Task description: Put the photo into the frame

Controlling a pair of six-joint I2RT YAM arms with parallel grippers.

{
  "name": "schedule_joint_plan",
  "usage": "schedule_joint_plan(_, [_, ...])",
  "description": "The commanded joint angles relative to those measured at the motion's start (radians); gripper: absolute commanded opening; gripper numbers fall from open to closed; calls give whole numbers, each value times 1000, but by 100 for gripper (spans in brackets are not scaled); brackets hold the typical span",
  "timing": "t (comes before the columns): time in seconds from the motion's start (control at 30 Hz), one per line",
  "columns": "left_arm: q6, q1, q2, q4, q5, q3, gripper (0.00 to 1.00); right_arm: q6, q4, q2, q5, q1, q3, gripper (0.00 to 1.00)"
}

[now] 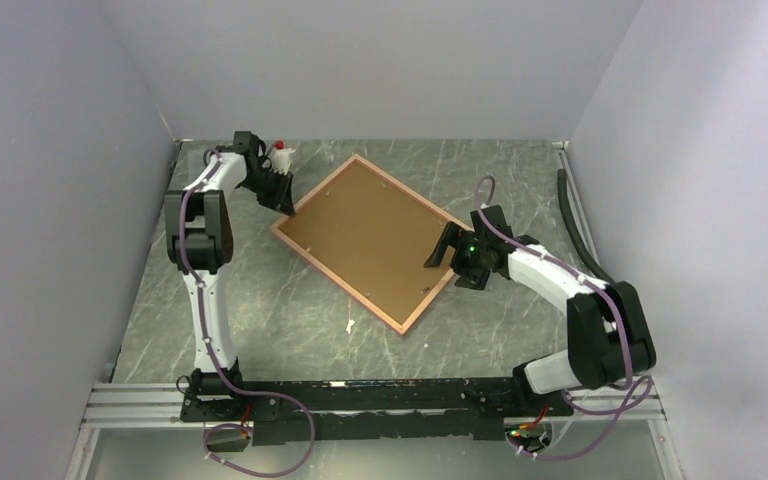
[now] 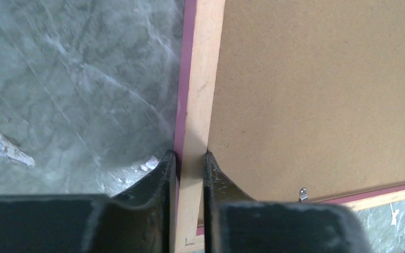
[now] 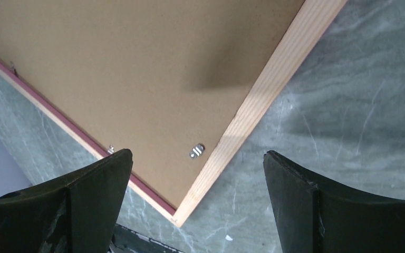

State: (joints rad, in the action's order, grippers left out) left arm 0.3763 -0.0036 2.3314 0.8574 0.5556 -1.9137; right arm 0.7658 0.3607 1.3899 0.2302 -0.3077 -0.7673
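Note:
The frame (image 1: 337, 278) lies back-up on the table, its tan wood rail (image 2: 203, 79) edged in pink. A brown backing board (image 1: 365, 240) fills it. My left gripper (image 1: 285, 205) is at the frame's far-left side, shut on the wood rail, with one finger on the outer pink edge and the other against the board (image 2: 321, 95). My right gripper (image 1: 443, 245) hovers open over the frame's right corner (image 3: 274, 79), with nothing between its fingers (image 3: 100, 184). The photo is hidden.
Small metal turn clips (image 3: 196, 151) (image 2: 303, 194) sit on the board near its edges. A white scrap (image 1: 348, 325) lies on the marble table by the frame's near edge. A black cable (image 1: 570, 220) runs along the right wall. Walls close in on three sides.

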Motion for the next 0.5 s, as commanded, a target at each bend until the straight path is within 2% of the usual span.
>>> schedule_joint_plan(0.0, [-20, -7, -96, -4, 72, 109, 8, -27, -83, 72, 11, 14, -62, 100])
schedule_joint_plan(0.1, [-11, -7, -167, -41, 98, 230, 5, -58, -71, 123, 2, 24, -104, 100])
schedule_joint_plan(0.47, [68, -11, -383, 48, 184, 543, 4, -125, -38, 197, -24, 99, -209, 100])
